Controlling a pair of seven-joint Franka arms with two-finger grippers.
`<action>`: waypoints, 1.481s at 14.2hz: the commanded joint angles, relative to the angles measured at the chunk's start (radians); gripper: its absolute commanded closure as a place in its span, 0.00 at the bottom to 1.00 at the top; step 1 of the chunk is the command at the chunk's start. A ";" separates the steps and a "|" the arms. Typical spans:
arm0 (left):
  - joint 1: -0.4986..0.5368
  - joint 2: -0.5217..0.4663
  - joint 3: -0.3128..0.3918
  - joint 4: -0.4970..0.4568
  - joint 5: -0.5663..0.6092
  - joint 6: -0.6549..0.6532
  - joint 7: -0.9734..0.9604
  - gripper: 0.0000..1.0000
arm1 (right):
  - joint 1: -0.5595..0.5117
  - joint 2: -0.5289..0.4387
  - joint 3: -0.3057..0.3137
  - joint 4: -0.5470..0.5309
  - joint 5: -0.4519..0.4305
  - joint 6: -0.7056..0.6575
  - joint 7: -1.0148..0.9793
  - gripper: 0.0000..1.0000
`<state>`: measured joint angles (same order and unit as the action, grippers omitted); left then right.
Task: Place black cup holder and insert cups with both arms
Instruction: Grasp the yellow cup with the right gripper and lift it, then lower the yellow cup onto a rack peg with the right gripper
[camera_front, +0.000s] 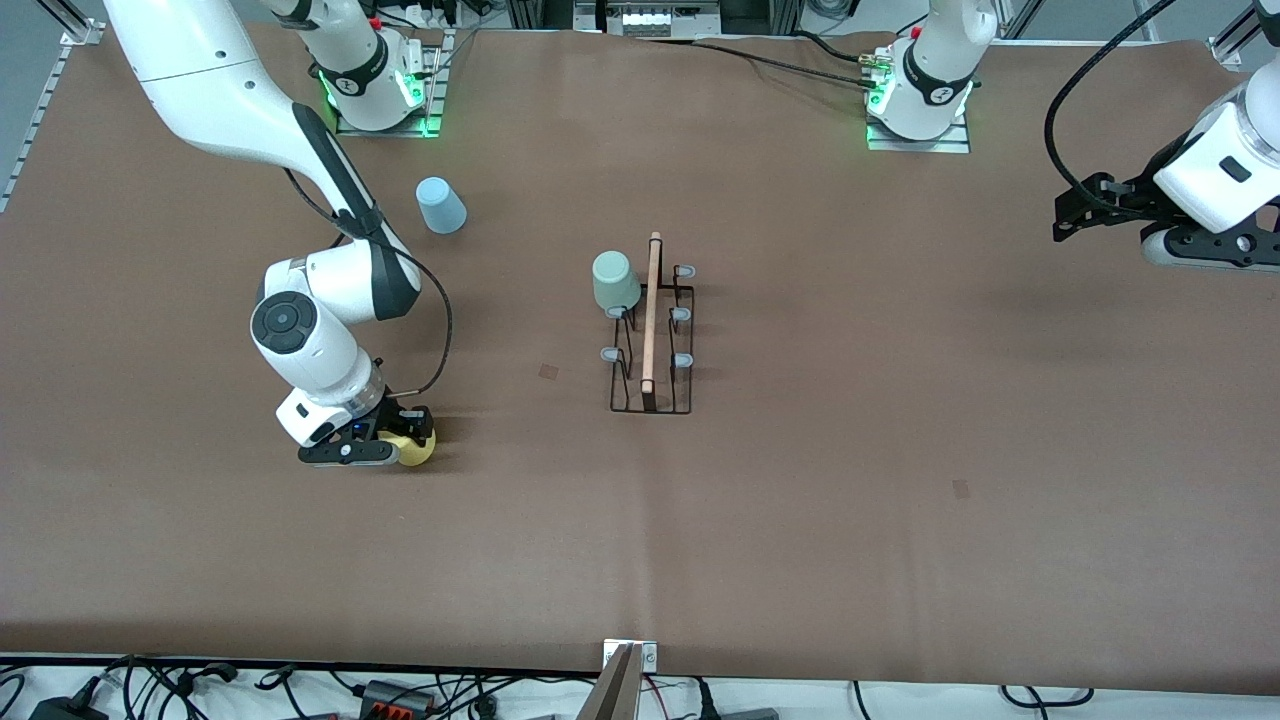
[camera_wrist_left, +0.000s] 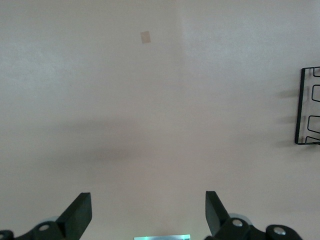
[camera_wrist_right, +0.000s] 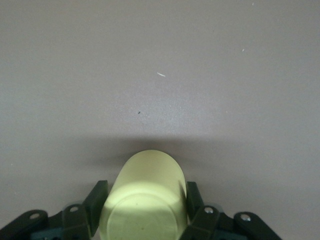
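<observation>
My right gripper (camera_front: 408, 437) pinched the yellow cup (camera_front: 417, 449) low on the table (camera_front: 900, 500), at 8 o'clock from the black cup holder (camera_front: 652, 340), mint cup (camera_front: 615, 281) already pegged; grip looked set for lifting. Left gripper (camera_wrist_left: 147, 212) waited, fingers wide, empty.

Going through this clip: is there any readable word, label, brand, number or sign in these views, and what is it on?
No readable text in any view.
Mark on each arm base collar: too small to read.
Black cup holder, mint green cup, light blue cup, yellow cup: plain, no print.
Table: only small blank patches.
</observation>
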<state>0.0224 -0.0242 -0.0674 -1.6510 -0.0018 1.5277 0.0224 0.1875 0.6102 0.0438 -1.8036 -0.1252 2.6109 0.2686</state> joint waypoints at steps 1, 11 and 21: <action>0.004 0.009 -0.003 0.023 -0.021 -0.020 0.004 0.00 | 0.007 -0.077 0.011 0.013 -0.010 -0.093 0.000 0.90; 0.004 0.007 -0.003 0.023 -0.021 -0.021 0.007 0.00 | 0.292 -0.190 0.024 0.193 0.111 -0.359 0.689 0.91; 0.007 0.007 -0.003 0.023 -0.021 -0.023 0.014 0.00 | 0.403 -0.121 0.024 0.225 0.104 -0.287 0.761 0.90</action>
<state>0.0216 -0.0241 -0.0680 -1.6506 -0.0019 1.5251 0.0225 0.5764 0.4642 0.0771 -1.6064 -0.0302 2.3062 1.0417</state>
